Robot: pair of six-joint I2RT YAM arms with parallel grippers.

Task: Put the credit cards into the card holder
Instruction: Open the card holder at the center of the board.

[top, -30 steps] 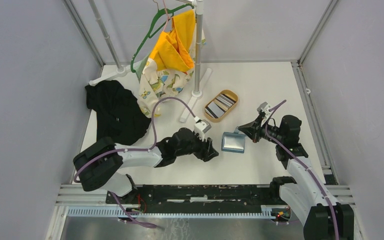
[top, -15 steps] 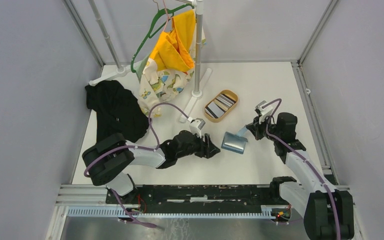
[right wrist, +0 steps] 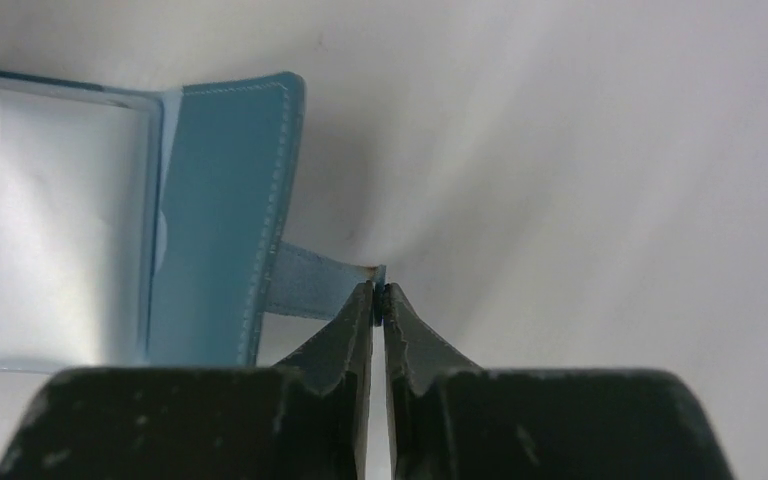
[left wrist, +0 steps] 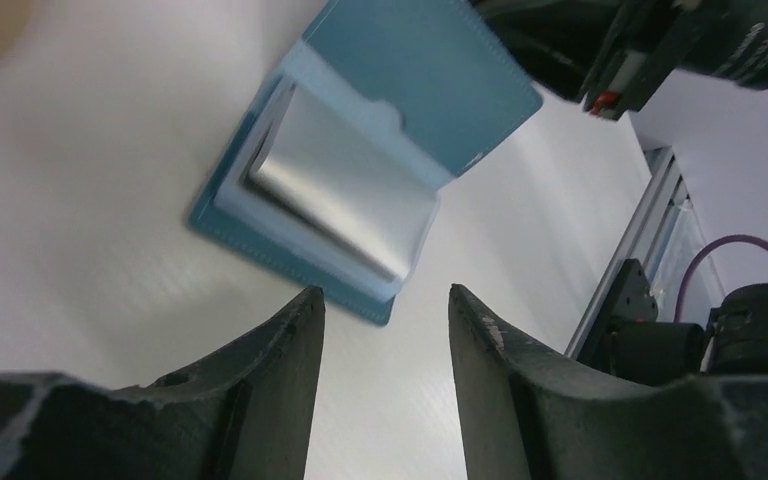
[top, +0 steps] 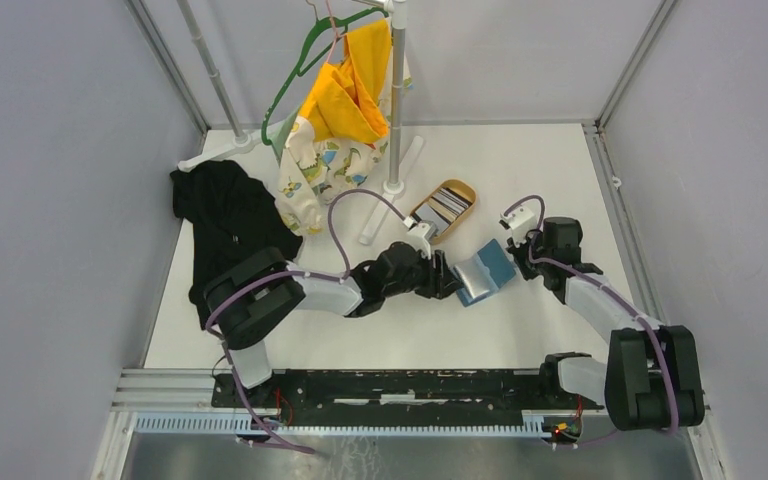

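Note:
The teal card holder (top: 481,274) lies open on the white table, showing a light blue inside with a silvery pocket (left wrist: 345,190). My right gripper (right wrist: 379,290) is shut on its snap tab (right wrist: 310,281) and holds the cover flap (right wrist: 220,215) back to the right. In the top view this gripper (top: 513,250) sits at the holder's far right corner. My left gripper (left wrist: 384,296) is open with nothing between its fingers, just short of the holder's near edge, at its left side (top: 451,280) in the top view. The striped credit cards (top: 446,206) lie in the oval wooden tray (top: 466,188) behind.
A clothes stand pole (top: 396,100) with a yellow garment (top: 345,95) and a green hanger stands at the back. A black cloth (top: 228,225) lies at the left. A metal rail (top: 410,385) runs along the near edge.
The right gripper drew the snap tab back and rightward, swinging the holder's cover open. The left arm reached right up to the holder, and its jaws narrowed a little.

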